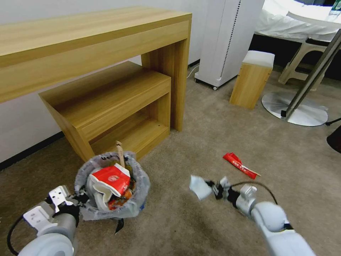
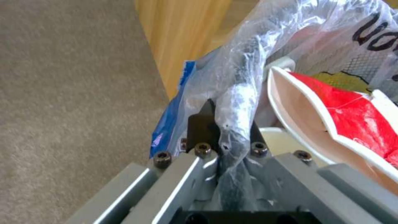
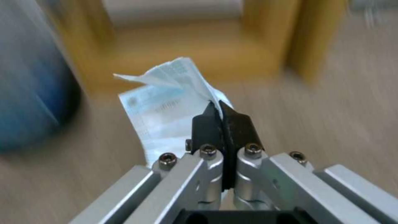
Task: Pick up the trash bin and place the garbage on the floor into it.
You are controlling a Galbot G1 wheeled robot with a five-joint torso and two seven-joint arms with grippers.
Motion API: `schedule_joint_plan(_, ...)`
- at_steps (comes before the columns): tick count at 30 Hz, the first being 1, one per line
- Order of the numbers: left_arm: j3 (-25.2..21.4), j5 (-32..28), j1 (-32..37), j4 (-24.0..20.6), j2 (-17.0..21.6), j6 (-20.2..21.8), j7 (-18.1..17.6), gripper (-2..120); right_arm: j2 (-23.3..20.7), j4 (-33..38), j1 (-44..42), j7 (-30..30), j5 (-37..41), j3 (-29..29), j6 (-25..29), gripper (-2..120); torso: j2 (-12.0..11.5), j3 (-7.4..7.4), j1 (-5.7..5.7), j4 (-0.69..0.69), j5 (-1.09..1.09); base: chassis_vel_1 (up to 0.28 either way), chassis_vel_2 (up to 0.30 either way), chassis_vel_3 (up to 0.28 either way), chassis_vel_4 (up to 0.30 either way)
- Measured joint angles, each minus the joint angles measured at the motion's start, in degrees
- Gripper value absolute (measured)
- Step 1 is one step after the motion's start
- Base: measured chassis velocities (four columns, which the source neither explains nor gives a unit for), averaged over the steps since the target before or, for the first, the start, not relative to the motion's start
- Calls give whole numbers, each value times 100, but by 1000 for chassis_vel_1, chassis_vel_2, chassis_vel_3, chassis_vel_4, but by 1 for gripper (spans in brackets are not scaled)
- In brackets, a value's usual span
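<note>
The trash bin (image 1: 112,188), lined with a crinkly plastic bag, hangs at lower left. My left gripper (image 1: 81,200) is shut on its bagged rim (image 2: 234,109). Inside lie a red paper box (image 1: 113,177), a white slipper (image 1: 95,190) and an upright wooden stick (image 1: 120,153). To the bin's right, above the carpet, my right gripper (image 1: 213,188) is shut on a pale-blue scrap (image 1: 199,187), which the right wrist view shows pinched by a corner (image 3: 166,96). A long red wrapper (image 1: 239,165) lies on the beige floor (image 1: 213,135) farther right.
A wooden desk (image 1: 92,39) with a lower shelf unit (image 1: 117,103) stands just behind the bin. A white appliance (image 1: 227,39), a small wooden stool (image 1: 252,78) and a round metal table base (image 1: 295,108) stand at the back right.
</note>
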Motion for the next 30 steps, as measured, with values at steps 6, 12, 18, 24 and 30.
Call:
schedule_joint_plan(6, 256, 12, 78, 113, -18, -12, 14, 1, -24, 565, 201, -998, 1742, -62, 1170, 0, 0, 0, 0, 1, 1, 0, 0, 0, 0)
schedule_joint_plan(12, 1050, 101, 160, 119, -60, -89, 15, 1, 105, 569, 432, -1596, 2393, -534, 1727, 0, 0, 1, 0, 0, 1, 0, 0, 0, 0)
schedule_joint_plan(18, 1588, 204, 151, -36, -132, -79, -14, 1, 150, 201, 538, -1594, 2442, -967, 1799, 0, 0, 1, 0, 0, 2, 0, 0, 0, 0)
schedule_joint_plan(24, 1759, 248, 142, -191, -141, -42, -21, 1, 211, -141, 534, -1701, 2325, -1321, 1882, 0, 0, 1, 0, 0, 2, 0, 0, 0, 0)
schedule_joint_plan(30, 1733, 180, 147, -274, -110, -24, -25, 1, 240, -348, 495, -1933, 1909, -1349, 1916, 2, 0, 1, 0, 0, 2, 0, 0, 0, 0)
